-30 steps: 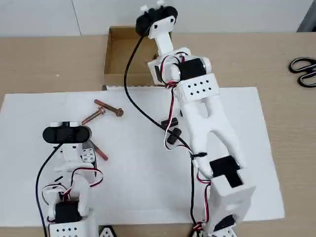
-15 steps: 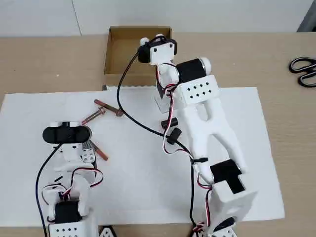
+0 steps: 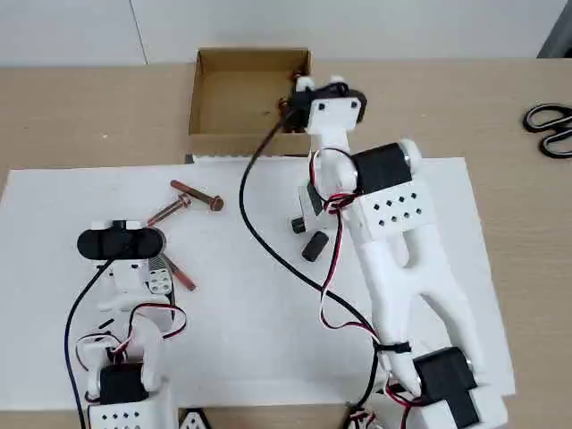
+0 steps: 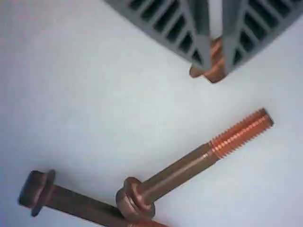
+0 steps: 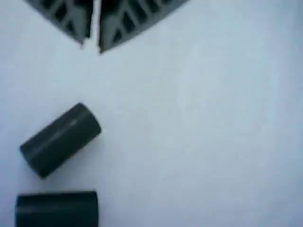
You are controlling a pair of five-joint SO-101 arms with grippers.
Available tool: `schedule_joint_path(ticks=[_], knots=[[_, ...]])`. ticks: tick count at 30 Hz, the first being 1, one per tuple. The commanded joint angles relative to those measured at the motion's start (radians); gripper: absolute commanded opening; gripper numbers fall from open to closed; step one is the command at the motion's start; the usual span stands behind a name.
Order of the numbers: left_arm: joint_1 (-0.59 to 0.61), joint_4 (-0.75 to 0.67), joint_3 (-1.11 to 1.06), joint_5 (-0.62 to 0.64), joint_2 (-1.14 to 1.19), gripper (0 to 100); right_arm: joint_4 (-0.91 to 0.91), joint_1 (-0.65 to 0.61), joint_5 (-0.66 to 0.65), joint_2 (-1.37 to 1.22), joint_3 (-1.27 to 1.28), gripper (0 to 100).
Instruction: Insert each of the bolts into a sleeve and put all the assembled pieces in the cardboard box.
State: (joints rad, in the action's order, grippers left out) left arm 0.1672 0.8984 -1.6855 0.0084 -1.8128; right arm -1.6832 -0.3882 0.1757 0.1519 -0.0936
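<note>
Bolt nearest me, farthest from the cardboard box, is mostly hidden: my left pincer pinches it tight. Two sleeves lie nearer the box, one cut off at the edge; my right pincer near them is almost closed, holding nothing. Two loose bolts lie nearest the box.

Coppery metal bolts, matt black plastic sleeves, white paper.

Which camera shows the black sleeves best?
Right wrist view: one black cylindrical sleeve lies whole and close on white paper, a second cut by the frame edge. High view shows both small beside the right arm.
</note>
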Motion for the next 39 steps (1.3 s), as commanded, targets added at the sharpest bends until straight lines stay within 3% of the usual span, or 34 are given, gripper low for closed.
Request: schedule_joint_path(ticks=[1,11,19,39], knots=[[0.005,0.005,0.010,0.005,-0.006,1,0.001,0.012,0.141,0.033,0.058,0.5],[0.005,0.005,0.010,0.005,-0.006,1,0.018,0.005,0.331,-0.151,0.092,0.7],[0.005,0.005,0.010,0.005,-0.006,1,0.018,0.004,0.400,-0.312,0.009,17.7],[0.005,0.005,0.010,0.005,-0.006,1,0.058,-0.062,0.404,-0.573,-0.221,14.8]])
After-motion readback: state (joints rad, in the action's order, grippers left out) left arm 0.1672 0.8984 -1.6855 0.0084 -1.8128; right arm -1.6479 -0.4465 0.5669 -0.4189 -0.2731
